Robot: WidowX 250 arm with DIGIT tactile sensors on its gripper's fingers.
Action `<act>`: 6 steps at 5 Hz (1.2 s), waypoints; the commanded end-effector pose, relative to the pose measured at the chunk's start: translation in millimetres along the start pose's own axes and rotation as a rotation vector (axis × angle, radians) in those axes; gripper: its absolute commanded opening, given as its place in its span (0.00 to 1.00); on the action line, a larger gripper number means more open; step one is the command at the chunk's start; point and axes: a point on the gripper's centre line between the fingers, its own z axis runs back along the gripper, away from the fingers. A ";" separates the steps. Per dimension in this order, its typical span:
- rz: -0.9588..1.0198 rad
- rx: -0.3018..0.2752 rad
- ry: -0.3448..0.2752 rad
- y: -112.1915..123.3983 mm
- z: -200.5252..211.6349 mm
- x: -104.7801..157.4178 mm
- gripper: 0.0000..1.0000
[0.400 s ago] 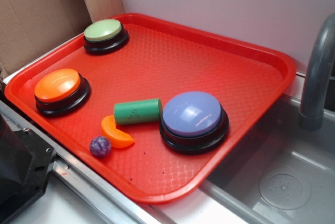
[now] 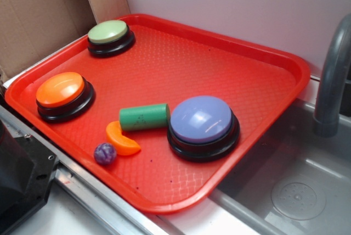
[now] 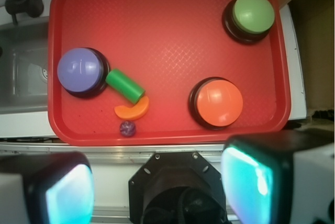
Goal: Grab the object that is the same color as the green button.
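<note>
A small green cylinder point(image 2: 144, 117) lies on its side on the red tray point(image 2: 258, 76), touching the lavender-blue button point(image 2: 203, 127); it also shows in the wrist view point(image 3: 125, 86). The pale green button point(image 2: 110, 37) stands at the tray's far left corner, and in the wrist view point(image 3: 253, 15) at top right. My gripper point(image 3: 157, 192) is open and empty, high above the robot base, off the tray's near edge. Its fingers point(image 3: 248, 182) stand wide apart. The gripper does not show in the exterior view.
An orange button point(image 2: 63, 95), an orange crescent point(image 2: 121, 139) and a small purple ball point(image 2: 105, 154) sit on the tray near the cylinder. A sink point(image 2: 296, 191) with a grey faucet point(image 2: 332, 81) lies right. Cardboard point(image 2: 44, 10) stands behind left. The black robot base point(image 3: 180, 187) is below.
</note>
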 end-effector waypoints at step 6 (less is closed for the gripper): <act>-0.711 -0.022 -0.084 -48.5 -201.5 53.9 1.00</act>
